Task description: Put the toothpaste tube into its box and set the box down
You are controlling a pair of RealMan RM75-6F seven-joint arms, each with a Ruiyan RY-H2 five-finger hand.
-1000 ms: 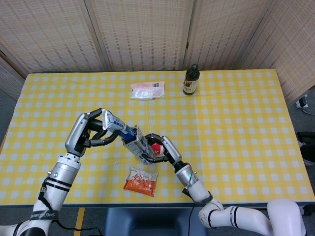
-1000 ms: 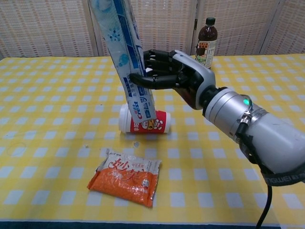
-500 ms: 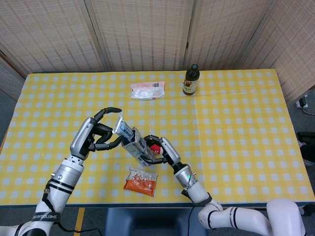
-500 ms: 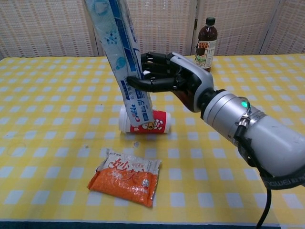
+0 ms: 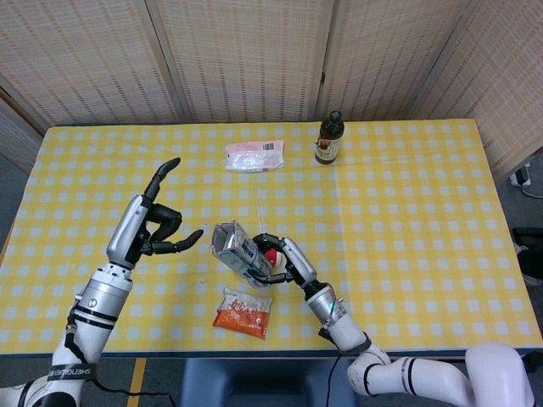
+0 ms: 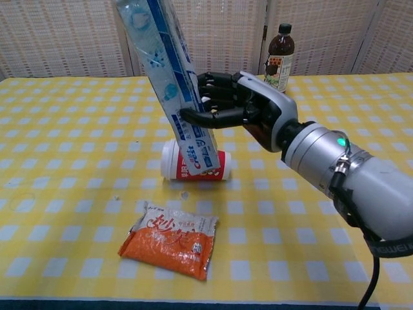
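Observation:
The blue and white toothpaste box (image 5: 237, 249) (image 6: 169, 77) stands tilted above the table, its open upper end leaning left. My right hand (image 5: 284, 259) (image 6: 244, 111) grips it around the lower part, fingers wrapped on its side. My left hand (image 5: 151, 223) hovers to the left of the box, apart from it, fingers spread and holding nothing. It does not show in the chest view. No separate toothpaste tube shows in either view, and the inside of the box is hidden.
A red and white cup (image 6: 195, 166) (image 5: 271, 253) lies on its side under the box. An orange snack packet (image 5: 242, 311) (image 6: 169, 240) lies near the front edge. A brown bottle (image 5: 329, 138) (image 6: 278, 58) and a pink packet (image 5: 254, 156) sit at the back.
My left hand has let go of the toothpaste tube, now in the box, and drawn back to the left with its fingers opened. The right hand keeps the box.

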